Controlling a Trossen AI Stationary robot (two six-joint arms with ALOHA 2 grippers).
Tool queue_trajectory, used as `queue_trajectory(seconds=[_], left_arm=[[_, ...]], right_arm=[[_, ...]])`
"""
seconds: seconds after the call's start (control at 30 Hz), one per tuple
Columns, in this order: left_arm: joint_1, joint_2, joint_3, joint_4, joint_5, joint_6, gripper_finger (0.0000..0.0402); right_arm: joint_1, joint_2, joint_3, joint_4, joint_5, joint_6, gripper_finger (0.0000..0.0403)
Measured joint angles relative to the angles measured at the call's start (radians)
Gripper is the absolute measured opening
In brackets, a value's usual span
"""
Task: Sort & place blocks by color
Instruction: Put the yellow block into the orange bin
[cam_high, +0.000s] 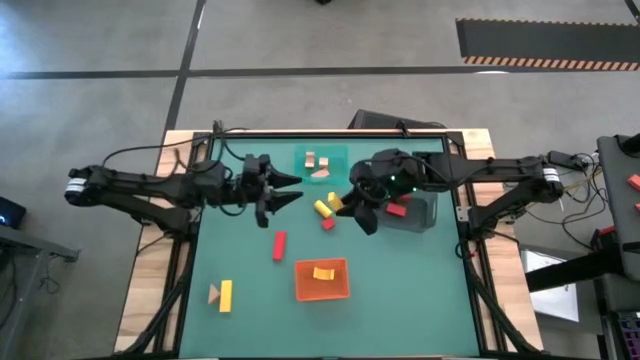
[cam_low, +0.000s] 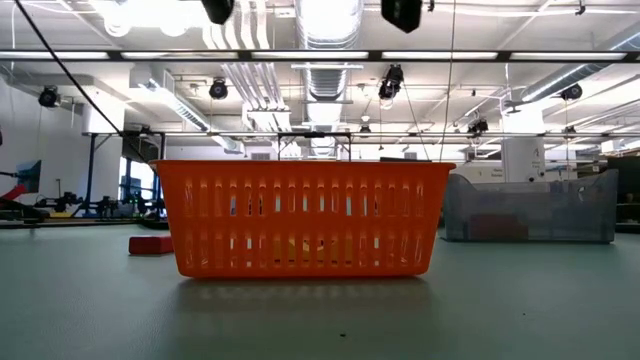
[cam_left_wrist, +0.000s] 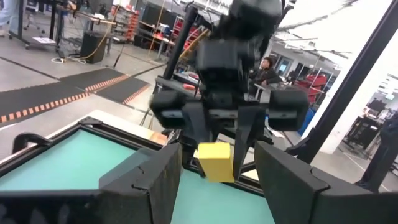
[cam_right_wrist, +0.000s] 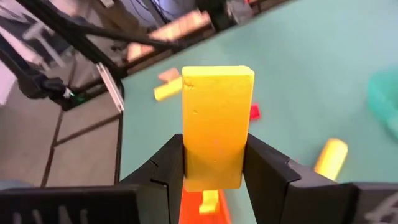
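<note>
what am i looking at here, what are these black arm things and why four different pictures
It is a robot with two dark arms at a green table, sorting small wooden blocks by colour. Each arm ends in a gripper, a two-finger clamp.

One picture looks straight down from above. One sits at table height, so the orange tray fills it. The other two come from cameras on each arm's wrist.

On the table lie the orange tray holding a yellow piece, a teal tray with tan pieces, a grey tray with a red piece, and loose blocks such as a red bar.

The right gripper is shut on a yellow block, lifted above the table. The left gripper is open and holds nothing.
</note>
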Motion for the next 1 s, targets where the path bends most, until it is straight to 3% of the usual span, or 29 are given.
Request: queue_trajectory(seconds=[0.4,0.6,0.73,1.0], left_arm=[[0.003,-0.117,-0.002,-0.029,0.000,0.001,0.0187],[0.003,-0.144,-0.003,-0.029,-0.001,0.001,0.0187],[0.003,-0.153,-0.004,-0.030,-0.001,0.001,0.0187],[0.003,-0.187,-0.004,-0.027,-0.001,0.001,0.0187]], right_arm=[[0.181,0.012,0.011,-0.083,0.158,0.355,0.0118],[0.249,0.085,0.057,-0.051,0.160,0.426,0.0118],[0.268,0.189,0.162,-0.133,0.158,0.427,0.0118],[0.296,0.411,0.464,-0.533,0.149,0.325,0.0118]])
